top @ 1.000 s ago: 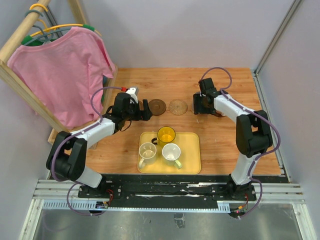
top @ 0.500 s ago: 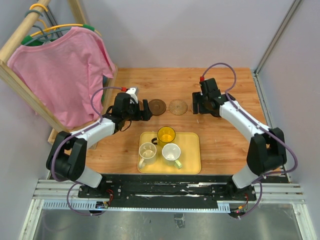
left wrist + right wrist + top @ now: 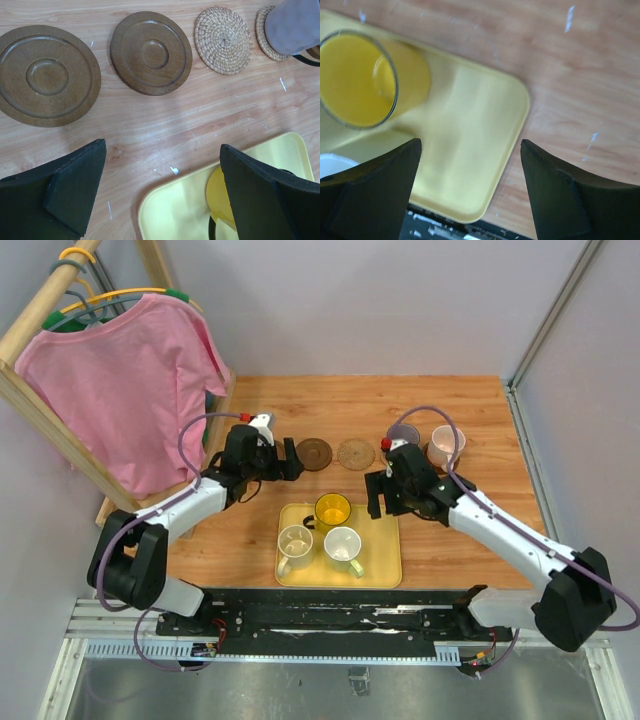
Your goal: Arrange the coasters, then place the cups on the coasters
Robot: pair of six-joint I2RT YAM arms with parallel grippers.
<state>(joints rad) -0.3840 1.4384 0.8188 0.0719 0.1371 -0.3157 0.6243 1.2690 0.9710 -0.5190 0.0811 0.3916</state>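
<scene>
In the left wrist view a row of coasters lies on the wood: two dark brown discs (image 3: 49, 75) (image 3: 151, 52), a tan woven one (image 3: 222, 33), and a second woven one (image 3: 265, 27) under the grey-purple cup (image 3: 295, 25). The pale pink cup (image 3: 447, 445) stands at the back right. The yellow tray (image 3: 385, 540) holds the yellow cup (image 3: 332, 510), the beige cup (image 3: 295, 540) and the white cup (image 3: 343, 545). My left gripper (image 3: 290, 460) hangs open and empty beside the dark coaster (image 3: 315, 452). My right gripper (image 3: 372, 498) is open and empty above the tray's far right corner (image 3: 470, 135), next to the yellow cup (image 3: 360, 77).
A wooden clothes rack (image 3: 40, 410) with a pink shirt (image 3: 130, 380) leans over the table's left side. A metal frame post (image 3: 530, 440) runs along the right edge. The black rail (image 3: 340, 615) lies just in front of the tray.
My right gripper has left the back right, where the grey-purple and pink cups now show, and has swung toward the tray while opening wider. The left arm has hardly moved.
</scene>
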